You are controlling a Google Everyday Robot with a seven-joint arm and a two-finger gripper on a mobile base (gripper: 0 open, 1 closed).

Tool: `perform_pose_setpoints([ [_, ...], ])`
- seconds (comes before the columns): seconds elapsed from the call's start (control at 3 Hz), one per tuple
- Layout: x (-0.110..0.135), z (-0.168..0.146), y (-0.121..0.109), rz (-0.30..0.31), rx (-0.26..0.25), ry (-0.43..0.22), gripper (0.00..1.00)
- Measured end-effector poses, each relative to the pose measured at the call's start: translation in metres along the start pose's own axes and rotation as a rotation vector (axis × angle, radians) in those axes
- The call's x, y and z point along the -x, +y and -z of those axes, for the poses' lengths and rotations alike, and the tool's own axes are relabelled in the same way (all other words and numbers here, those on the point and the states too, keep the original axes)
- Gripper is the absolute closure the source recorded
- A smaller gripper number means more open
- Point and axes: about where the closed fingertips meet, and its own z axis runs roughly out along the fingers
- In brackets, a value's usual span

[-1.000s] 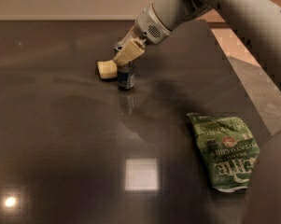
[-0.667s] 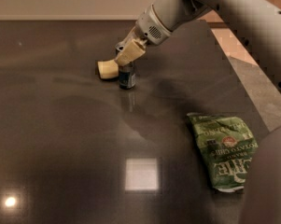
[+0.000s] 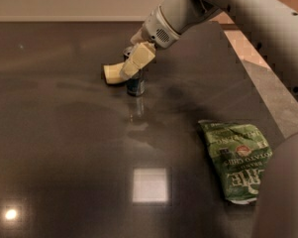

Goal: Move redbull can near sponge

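The redbull can [image 3: 136,86] stands upright on the dark table [image 3: 64,148], left of centre at the back. Only its lower part with the blue-teal band and its silver top rim show. The pale-yellow sponge [image 3: 112,73] lies just left of the can, very close to it or touching it. My gripper [image 3: 136,62] comes down from the upper right and sits over the can, hiding most of the can's upper half and the sponge's right end.
A flat green chip bag [image 3: 236,157] lies at the front right. The table's right edge [image 3: 257,98] runs diagonally, with tiled floor beyond it. My arm [image 3: 247,9] crosses the upper right, and part of the robot fills the lower right corner.
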Motion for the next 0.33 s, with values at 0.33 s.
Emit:
perform_pose_setpoints([
  [0.33, 0.0, -0.0001, 0.0, 0.0, 0.0, 0.0, 0.0],
])
